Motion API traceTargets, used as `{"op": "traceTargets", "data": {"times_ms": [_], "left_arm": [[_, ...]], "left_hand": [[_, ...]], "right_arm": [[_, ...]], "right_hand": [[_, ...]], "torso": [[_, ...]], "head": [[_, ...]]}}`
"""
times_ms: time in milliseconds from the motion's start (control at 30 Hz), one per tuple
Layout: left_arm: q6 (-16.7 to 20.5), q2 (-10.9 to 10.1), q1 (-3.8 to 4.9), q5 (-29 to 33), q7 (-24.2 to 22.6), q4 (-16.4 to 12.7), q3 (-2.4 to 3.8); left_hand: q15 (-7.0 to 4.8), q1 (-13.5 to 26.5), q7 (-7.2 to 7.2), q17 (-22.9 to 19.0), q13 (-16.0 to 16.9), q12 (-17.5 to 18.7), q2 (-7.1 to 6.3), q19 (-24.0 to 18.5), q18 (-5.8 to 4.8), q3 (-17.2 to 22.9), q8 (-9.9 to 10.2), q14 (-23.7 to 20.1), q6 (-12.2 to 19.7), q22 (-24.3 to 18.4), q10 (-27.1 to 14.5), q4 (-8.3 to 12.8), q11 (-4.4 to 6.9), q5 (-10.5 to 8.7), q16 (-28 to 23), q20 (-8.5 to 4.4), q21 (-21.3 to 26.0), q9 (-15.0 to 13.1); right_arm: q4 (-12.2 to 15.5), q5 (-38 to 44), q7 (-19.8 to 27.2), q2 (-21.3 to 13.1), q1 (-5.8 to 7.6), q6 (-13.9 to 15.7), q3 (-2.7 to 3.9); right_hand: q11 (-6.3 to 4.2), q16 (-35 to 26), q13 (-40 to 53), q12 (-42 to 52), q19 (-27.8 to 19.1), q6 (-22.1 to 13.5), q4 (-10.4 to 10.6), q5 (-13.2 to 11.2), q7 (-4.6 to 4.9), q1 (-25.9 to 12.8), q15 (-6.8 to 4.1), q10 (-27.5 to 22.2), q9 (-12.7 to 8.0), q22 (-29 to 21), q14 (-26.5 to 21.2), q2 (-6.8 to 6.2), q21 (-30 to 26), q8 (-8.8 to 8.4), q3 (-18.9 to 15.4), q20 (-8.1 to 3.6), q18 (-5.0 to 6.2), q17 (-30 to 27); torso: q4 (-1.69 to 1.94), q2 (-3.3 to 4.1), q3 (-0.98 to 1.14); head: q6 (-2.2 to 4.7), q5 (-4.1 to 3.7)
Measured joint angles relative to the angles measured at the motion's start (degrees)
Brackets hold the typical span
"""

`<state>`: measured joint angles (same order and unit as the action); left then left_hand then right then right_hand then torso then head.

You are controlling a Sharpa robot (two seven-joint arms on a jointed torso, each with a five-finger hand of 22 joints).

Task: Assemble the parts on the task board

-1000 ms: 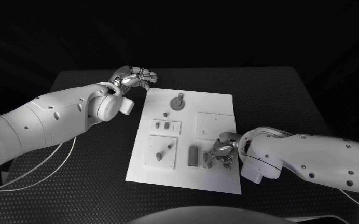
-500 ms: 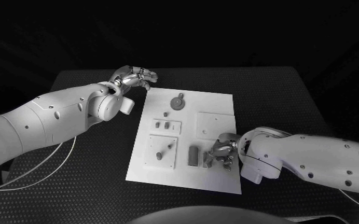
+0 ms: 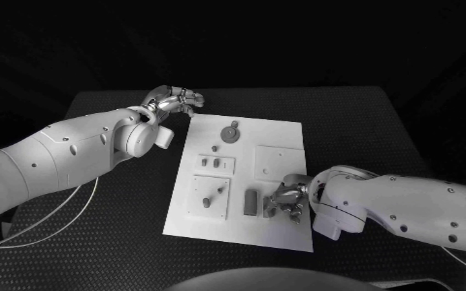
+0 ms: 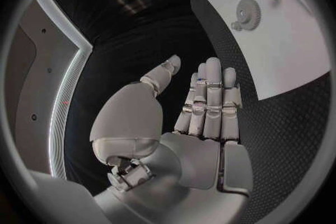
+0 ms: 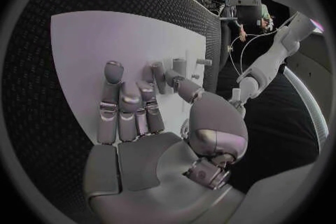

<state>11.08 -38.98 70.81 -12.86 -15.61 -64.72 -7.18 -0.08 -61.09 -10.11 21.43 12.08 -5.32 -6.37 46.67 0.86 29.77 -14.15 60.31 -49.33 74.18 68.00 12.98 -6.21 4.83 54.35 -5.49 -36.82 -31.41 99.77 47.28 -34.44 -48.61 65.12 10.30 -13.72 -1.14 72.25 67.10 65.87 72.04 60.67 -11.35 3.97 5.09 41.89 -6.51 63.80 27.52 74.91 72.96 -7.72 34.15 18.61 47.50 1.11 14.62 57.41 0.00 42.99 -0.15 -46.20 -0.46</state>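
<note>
From the head view the task board lies in the middle of the black table, with the right hand low over its near right corner, hiding the small parts there. The right wrist view shows more — its fingers are bent, side by side, tips curled in over the white plate, thumb angled toward upright grey pegs; I cannot tell whether anything is pinched. The left hand sits off the board's far left corner; its wrist view shows fingers extended, close together, holding nothing, the gear well apart.
</note>
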Motion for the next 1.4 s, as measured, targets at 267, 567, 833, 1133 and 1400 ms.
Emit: {"op": "traceTargets", "data": {"times_ms": [267, 567, 833, 1133, 1400], "left_arm": [[-0.02, -0.03, 0.0, -0.01, 0.04, 0.0, 0.0], [-0.06, -0.02, 0.0, -0.02, 0.12, 0.02, 0.0], [-0.08, -0.03, 0.0, -0.04, 0.19, 0.02, 0.0], [-0.1, 0.05, 0.0, -0.05, 0.22, 0.15, -0.01], [-0.11, 0.75, 0.0, -0.03, 0.22, 1.5, -0.01]], "left_hand": [[0.0, 0.0, 0.0, 0.0, 0.0, 0.0, 0.0, -0.08, 0.0, 0.0, 0.0, 0.0, 0.0, 0.05, 0.0, 0.0, 0.0, 0.0, 0.0, 0.08, 0.0, 0.0], [0.0, 0.0, 0.0, 0.05, 0.0, 0.0, 0.0, -0.09, 0.0, 0.0, 0.0, 0.0, 0.0, 0.04, 0.0, 0.0, 0.01, 0.0, 0.0, 0.09, 0.0, -0.05], [0.0, 0.0, 0.0, 0.05, 0.0, 0.0, 0.0, -0.09, 0.0, 0.0, 0.0, 0.0, 0.0, 0.09, 0.01, 0.0, 0.01, 0.0, 0.0, 0.09, 0.0, -0.04], [0.0, 0.0, 0.0, 0.04, 0.0, 0.0, 0.0, -0.1, 0.0, 0.0, 0.0, 0.0, 0.0, 0.08, 0.01, 0.0, 0.01, 0.0, 0.0, 0.1, 0.04, -0.04], [0.0, 0.0, 0.0, 0.09, 0.0, 0.0, 0.01, -0.1, 0.0, 0.0, 0.0, 0.0, 0.0, 0.14, 0.01, 0.0, 0.01, 0.0, 0.0, 0.1, 0.22, -0.03]], "right_arm": [[0.23, 0.0, 0.21, -0.21, -0.01, -0.76, -0.01], [0.46, 0.0, 0.67, -0.5, -0.01, -1.58, -0.01], [0.12, 0.37, 1.17, -0.68, -0.02, -2.29, 0.01], [-1.54, 1.12, 4.18, -2.96, 0.1, -3.95, 0.12], [-3.38, -0.76, 11.19, -5.66, 4.61, -7.99, 1.16]], "right_hand": [[-0.09, -0.18, 0.32, 0.0, 0.22, 0.19, 1.17, -0.64, -0.18, -1.62, -0.16, 0.1, -0.14, 0.0, 0.17, -1.02, 0.0, 0.0, 0.25, -0.21, -0.01, 0.1], [-0.18, -0.18, 0.41, 0.0, 0.21, 0.19, 1.33, -0.64, -0.19, -2.27, -0.15, 0.18, -0.21, 0.0, 0.18, -1.67, 0.0, 0.0, 0.41, -0.21, -0.01, 0.13], [-0.24, -0.18, 0.51, 0.0, 0.42, 0.2, 1.06, -0.64, -0.2, -1.65, -0.29, 0.24, -0.28, 0.0, 0.03, -2.61, 0.0, 0.02, 0.15, -0.42, -0.01, 0.26], [0.02, -0.47, 0.41, -0.27, 0.42, -0.08, -0.15, -0.86, 0.06, 1.04, -0.28, -0.02, -0.35, 0.0, 0.01, -5.01, 0.0, 0.39, -1.45, -0.42, 0.0, 0.33], [0.34, -0.47, 0.41, -0.27, 0.29, -0.95, 1.42, -0.86, 0.52, 0.96, -0.19, -0.34, -0.51, 0.0, -0.23, -5.86, 0.0, -0.05, -3.02, -0.54, 0.01, 0.46]], "torso": [[0.01, -0.01, 0.01], [0.0, -0.01, 0.01], [0.0, -0.01, 0.03], [0.0, -0.02, 0.01], [-0.03, -0.16, 0.17]], "head": [[-0.01, -0.01], [-0.11, 0.03], [-0.08, 0.01], [0.31, -0.13], [1.74, -0.19]]}}
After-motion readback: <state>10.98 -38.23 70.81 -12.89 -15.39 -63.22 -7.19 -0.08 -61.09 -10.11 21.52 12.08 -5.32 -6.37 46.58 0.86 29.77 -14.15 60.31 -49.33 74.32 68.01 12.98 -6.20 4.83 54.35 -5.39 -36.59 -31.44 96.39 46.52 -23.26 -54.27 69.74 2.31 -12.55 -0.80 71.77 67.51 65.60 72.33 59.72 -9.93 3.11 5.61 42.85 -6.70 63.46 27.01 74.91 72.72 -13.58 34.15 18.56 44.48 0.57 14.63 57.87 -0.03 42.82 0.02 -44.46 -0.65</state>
